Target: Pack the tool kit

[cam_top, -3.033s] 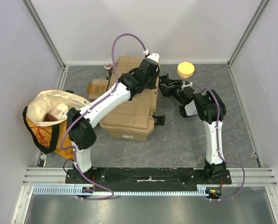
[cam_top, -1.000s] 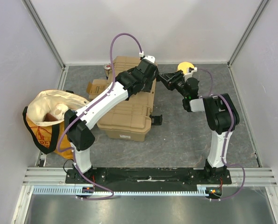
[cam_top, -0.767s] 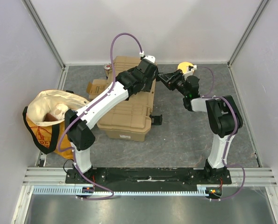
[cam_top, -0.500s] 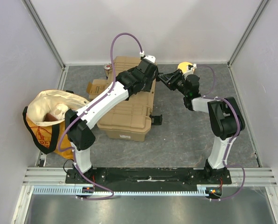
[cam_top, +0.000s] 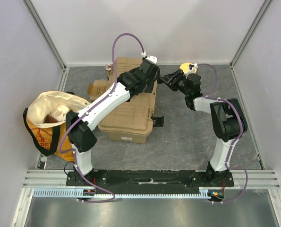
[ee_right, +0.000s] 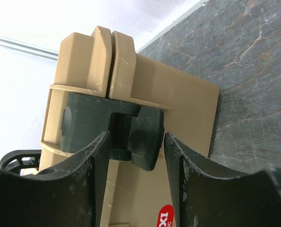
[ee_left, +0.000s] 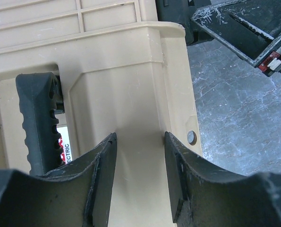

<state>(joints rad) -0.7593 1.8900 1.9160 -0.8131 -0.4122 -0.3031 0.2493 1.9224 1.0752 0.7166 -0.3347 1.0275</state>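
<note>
- Far left of both hands, the cloth bag point(cam_top: 50, 113) slumps on the table point(cam_top: 187, 137). A small cardboard box point(cam_top: 98, 88) sits just left of the left hand point(ee_left: 140, 137) — neither belongs to the kit.
- The tan toolbox point(cam_top: 131, 113) lies lid-down-shut directly under the left hand, whose fingers are spread and hold nothing. Its black handle point(ee_left: 38, 118) is just left of them. Whether they press on the lid I cannot tell. I judge that bearing down here would seat the lid.
- The right hand point(ee_right: 136, 137), fingers parted and gripping nothing, straddles the black latch point(ee_right: 131, 127) at the toolbox's far right corner. It should be pushed squarely home, since a skewed push could slide the toolbox.
- A second latch point(cam_top: 158, 121), on the base side of the right hand, sticks out — probably the next one to fasten.
- The table is grey, mottled and matte. White panels on metal posts close it in, leaving little room beyond the right hand.
</note>
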